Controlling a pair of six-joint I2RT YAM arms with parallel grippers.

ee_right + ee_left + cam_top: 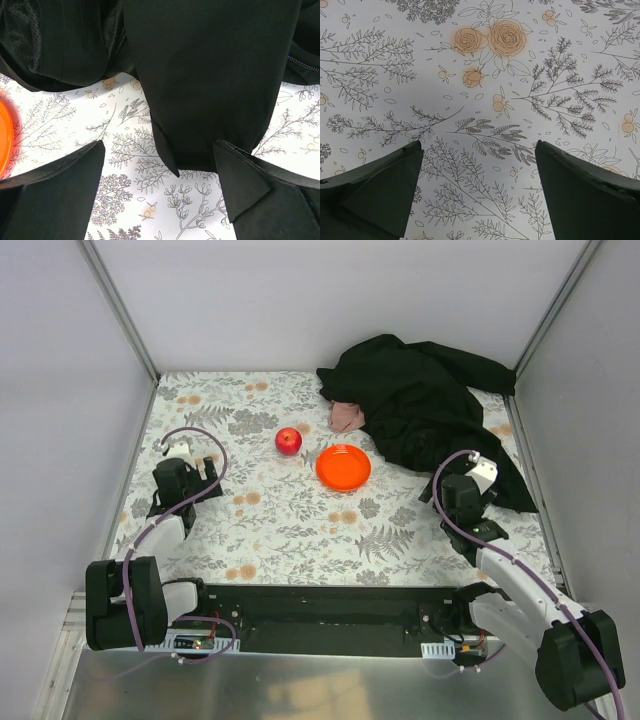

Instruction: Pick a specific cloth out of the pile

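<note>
Left end effector (479, 192) gapes above floral tablecloth (485, 75).

A red apple (288, 441) sits near an orange plate (343, 467).

Both arms are the same build: the left arm (160, 533) and right arm (515, 580) have pale grey-white links with chunky black joints, plus a big boxy black block down at each shoulder. A lilac cable (128, 590) runs loose along each one in big loops. There's a white plastic bit up by each wrist too. Up close, the left tool (479, 150) has matte, very dark greenish fingers (375, 195), wedge-shaped with flat angled facets. The right tool (159, 150) looks identical, maybe a touch blacker, with a crisp ridge line across one finger.
</note>
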